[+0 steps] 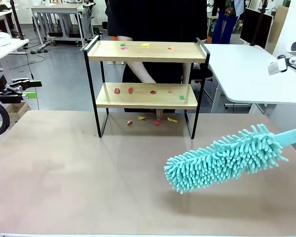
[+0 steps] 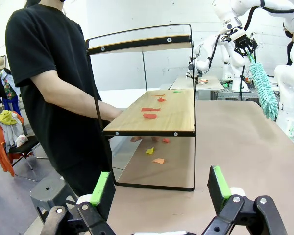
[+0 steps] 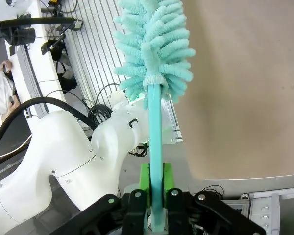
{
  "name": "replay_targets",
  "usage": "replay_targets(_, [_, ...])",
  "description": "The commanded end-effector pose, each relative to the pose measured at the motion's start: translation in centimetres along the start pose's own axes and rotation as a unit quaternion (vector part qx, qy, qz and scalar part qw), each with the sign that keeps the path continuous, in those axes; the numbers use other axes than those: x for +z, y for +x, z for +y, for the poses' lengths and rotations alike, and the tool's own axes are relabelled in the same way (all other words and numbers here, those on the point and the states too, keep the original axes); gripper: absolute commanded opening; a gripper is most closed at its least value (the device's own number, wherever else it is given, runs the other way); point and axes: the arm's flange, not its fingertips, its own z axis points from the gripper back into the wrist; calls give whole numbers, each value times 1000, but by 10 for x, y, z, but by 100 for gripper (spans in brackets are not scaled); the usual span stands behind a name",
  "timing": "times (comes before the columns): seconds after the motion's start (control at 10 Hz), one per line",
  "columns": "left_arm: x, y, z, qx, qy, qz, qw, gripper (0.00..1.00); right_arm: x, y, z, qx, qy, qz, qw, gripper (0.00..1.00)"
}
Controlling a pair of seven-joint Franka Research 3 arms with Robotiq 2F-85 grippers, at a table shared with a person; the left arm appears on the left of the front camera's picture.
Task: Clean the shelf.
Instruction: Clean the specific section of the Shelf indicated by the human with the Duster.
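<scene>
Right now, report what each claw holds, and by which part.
The right claw is shut on the teal microfibre duster, gripping the bare end of its handle. The left claw stands open, holding nothing.

You see a grey floor beyond, a white desk on the right, a black monitor behind it.

Lab: white worktables, monitor, grey floor.

Table lies open before the shelf; duster overhangs its right
</scene>
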Motion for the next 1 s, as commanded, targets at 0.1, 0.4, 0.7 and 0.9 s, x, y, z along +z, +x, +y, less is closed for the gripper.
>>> replay_targets(0.1, [0,1,-1,-3,-2,4,1000,100,1,-2,2,1,-4,3,1000,13])
replay_targets(0.4, [0,1,-1,-3,-2,4,1000,100,1,-2,2,1,-4,3,1000,13])
replay_targets(0.7, [0,1,-1,-3,-2,4,1000,100,1,-2,2,1,-4,3,1000,13])
replay_targets(0.9, [0,1,-1,-3,-2,4,1000,100,0,0,0,0,0,0,1000,13])
